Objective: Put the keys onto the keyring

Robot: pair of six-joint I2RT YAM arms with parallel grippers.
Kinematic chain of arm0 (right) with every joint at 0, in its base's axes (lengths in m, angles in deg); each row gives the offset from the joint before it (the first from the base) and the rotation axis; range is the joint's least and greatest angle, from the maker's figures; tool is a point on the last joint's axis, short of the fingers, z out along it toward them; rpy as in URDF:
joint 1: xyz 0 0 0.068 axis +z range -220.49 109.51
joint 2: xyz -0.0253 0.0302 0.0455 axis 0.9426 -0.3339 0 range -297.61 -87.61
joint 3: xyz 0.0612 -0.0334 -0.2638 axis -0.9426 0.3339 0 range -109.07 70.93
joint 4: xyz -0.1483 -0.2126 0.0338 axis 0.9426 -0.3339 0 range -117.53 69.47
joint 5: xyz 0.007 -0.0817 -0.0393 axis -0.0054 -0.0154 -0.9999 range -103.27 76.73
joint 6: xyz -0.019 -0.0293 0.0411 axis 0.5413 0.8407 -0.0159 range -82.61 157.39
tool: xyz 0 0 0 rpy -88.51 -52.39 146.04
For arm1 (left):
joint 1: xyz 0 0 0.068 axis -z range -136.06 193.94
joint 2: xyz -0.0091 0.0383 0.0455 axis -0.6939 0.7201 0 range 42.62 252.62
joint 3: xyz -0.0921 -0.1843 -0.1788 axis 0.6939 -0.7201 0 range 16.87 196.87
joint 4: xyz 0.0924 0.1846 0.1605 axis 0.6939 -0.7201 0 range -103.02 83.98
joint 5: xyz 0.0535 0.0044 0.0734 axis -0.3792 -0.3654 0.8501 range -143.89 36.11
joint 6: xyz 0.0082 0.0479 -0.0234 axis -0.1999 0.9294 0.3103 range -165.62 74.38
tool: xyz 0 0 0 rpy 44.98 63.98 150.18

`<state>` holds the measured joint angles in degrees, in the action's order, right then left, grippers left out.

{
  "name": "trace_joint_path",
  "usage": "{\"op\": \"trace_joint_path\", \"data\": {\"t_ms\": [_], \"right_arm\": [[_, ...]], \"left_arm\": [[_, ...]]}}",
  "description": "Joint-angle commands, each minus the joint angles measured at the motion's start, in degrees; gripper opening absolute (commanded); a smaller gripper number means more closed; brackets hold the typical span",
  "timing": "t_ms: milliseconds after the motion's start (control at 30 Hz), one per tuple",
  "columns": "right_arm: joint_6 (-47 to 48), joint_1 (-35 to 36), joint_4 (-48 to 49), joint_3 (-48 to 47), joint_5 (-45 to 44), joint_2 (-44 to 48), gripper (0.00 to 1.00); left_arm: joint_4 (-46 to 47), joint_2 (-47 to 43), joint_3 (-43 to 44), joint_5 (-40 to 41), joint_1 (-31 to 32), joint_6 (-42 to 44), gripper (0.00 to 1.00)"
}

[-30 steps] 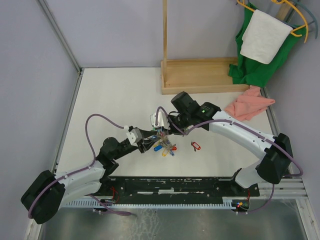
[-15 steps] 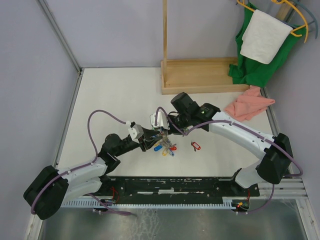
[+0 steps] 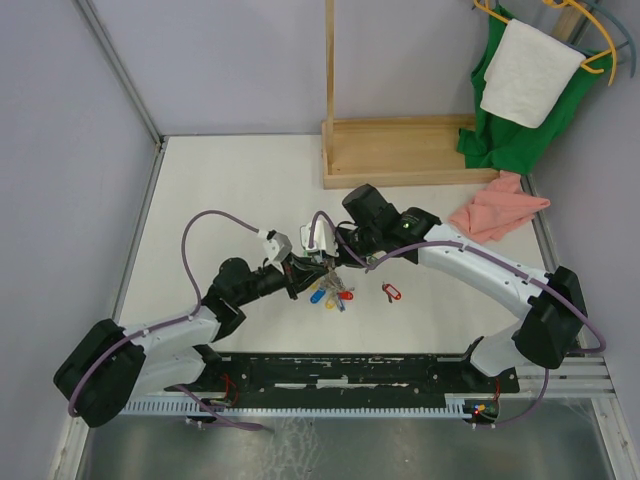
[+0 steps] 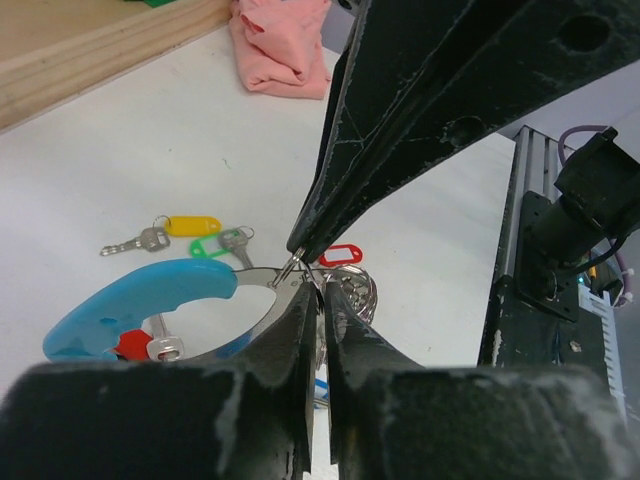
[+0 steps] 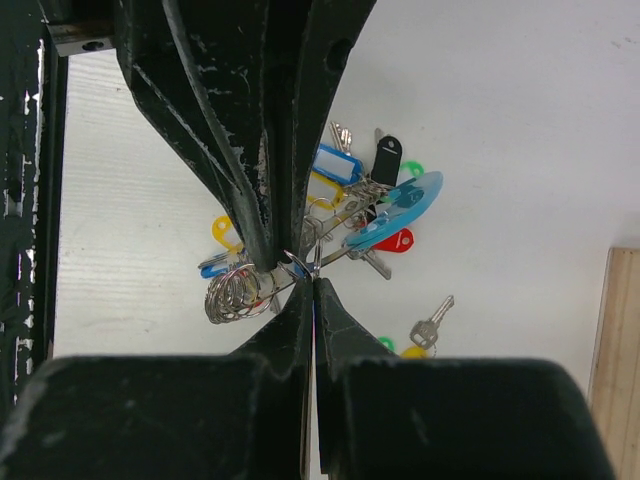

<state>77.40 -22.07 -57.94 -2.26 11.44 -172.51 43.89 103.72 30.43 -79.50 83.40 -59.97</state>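
Your left claw (image 4: 318, 290) has just narrowed to a slit and now pinches the grey wire of the keyring (image 4: 140, 300). The right claw (image 5: 312, 280), fingers together, nips the same wire just beside it. The ring looks braced for threading. The yellow-tagged key (image 4: 190, 226) and the red-tagged key (image 3: 390, 291) lie loose on the table (image 3: 220, 190) near the ring. Whether the wire is parted you cannot tell, because from above both wrists bury it.

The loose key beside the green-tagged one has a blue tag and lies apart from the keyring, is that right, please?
Not quite: its tag is yellow, as the left wrist view shows; the loose key does lie apart from the keyring.
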Motion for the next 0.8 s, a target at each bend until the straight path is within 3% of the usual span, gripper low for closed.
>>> {"op": "trace_joint_path", "data": {"t_ms": [0, 133, 367, 600, 767], "right_arm": [[-0.9, 0.1, 3.4, 0.2, -0.3, 2.5, 0.01], [-1.2, 0.0, 3.7, 0.2, -1.4, 2.6, 0.01], [-1.8, -0.7, 2.0, -1.1, -1.2, 1.8, 0.01], [-1.6, -1.5, 0.5, -1.9, -0.3, 1.1, 0.01], [-0.3, -1.6, -0.2, -1.8, 0.3, 1.4, 0.01]], "left_arm": [[0.3, 1.2, 2.8, -1.3, -0.1, -1.0, 0.04], [-0.5, 1.4, 2.3, -5.6, 0.1, 4.0, 0.03], [-12.2, -6.4, -0.3, -5.1, 4.3, 24.9, 0.04], [-15.8, -10.4, -0.9, -4.0, 6.7, 29.6, 0.3], [-13.6, -12.8, -2.2, -2.8, 7.0, 28.3, 0.36]]}}
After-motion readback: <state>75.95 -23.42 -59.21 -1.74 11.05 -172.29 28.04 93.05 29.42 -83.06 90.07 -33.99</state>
